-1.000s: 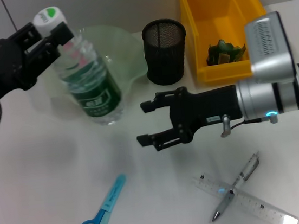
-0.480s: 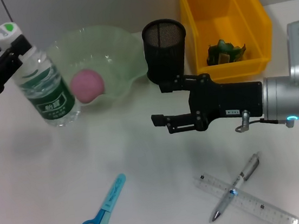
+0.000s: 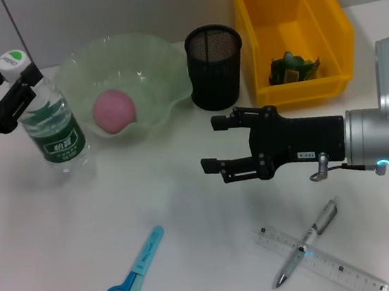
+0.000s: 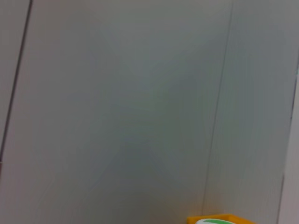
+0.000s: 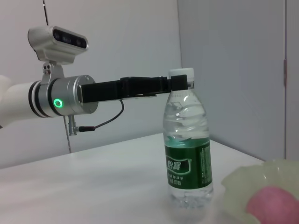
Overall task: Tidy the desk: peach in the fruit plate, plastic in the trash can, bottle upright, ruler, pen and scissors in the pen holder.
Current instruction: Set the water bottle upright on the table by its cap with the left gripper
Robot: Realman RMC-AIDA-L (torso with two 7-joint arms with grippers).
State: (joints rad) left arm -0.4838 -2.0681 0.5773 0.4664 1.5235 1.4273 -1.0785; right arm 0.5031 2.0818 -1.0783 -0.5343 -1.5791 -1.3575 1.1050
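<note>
A clear bottle [image 3: 53, 127] with a green label stands upright on the table at the left, also seen as the bottle [image 5: 188, 161] in the right wrist view. My left gripper [image 3: 12, 74] is shut on its white cap; the same left gripper [image 5: 180, 83] shows from the side. A pink peach [image 3: 114, 111] lies in the pale green fruit plate [image 3: 159, 57]. Green plastic [image 3: 291, 67] lies in the yellow trash can [image 3: 259, 34]. The black mesh pen holder [image 3: 215, 68] stands between them. Blue scissors [image 3: 134, 277], a clear ruler [image 3: 334, 267] and a pen [image 3: 309, 239] crossing it lie at the front. My right gripper [image 3: 209, 145] hovers open mid-table, holding nothing.
The left wrist view shows mostly grey wall, with a sliver of the yellow trash can [image 4: 229, 217] at its edge. The right forearm [image 3: 385, 133] reaches in from the right above the pen and ruler. Bare table lies between the bottle and the scissors.
My left gripper carried the bottle leftward, away from in front of the plate, and brought it upright onto the table. My right gripper drew back slightly to the right.
</note>
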